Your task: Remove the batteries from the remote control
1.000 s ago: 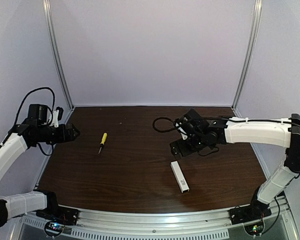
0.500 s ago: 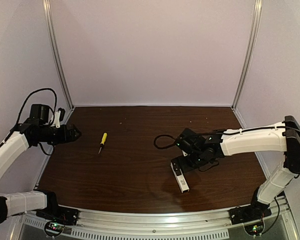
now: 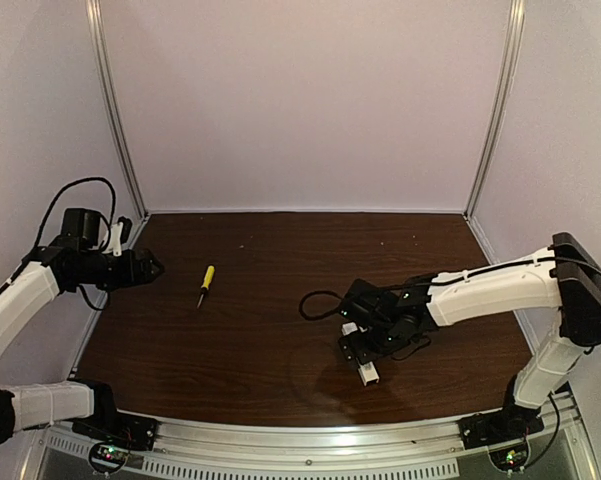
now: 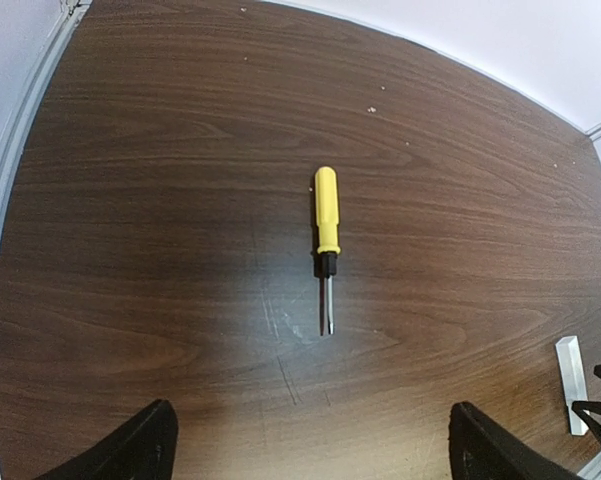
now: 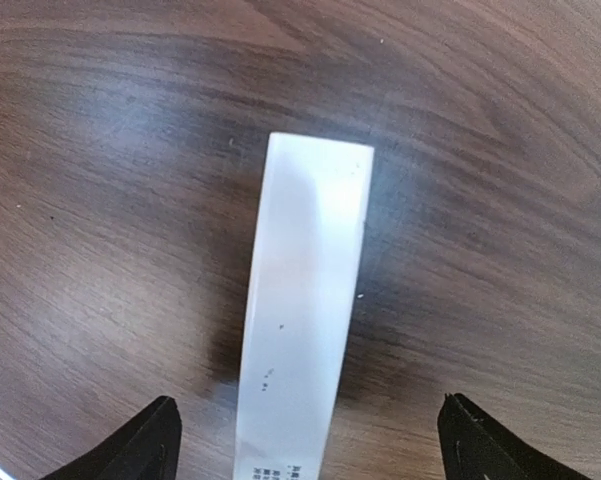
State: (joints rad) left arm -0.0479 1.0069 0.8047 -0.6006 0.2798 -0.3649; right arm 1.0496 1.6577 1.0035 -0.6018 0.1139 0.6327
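From above, my right gripper hangs low over the remote control, which lies on the bench at about five o'clock; the bar's near end and a bit of its far end show past my fingers. My left gripper sits at nine o'clock, well apart from the screwdriver.

Through my left wrist camera, the jaws stand wide and empty, the yellow-handled screwdriver lying twelve-to-six between them, the remote control at four o'clock.

Through my right wrist camera, the jaws stand wide apart either side of the white bar, not touching it. No batteries show.
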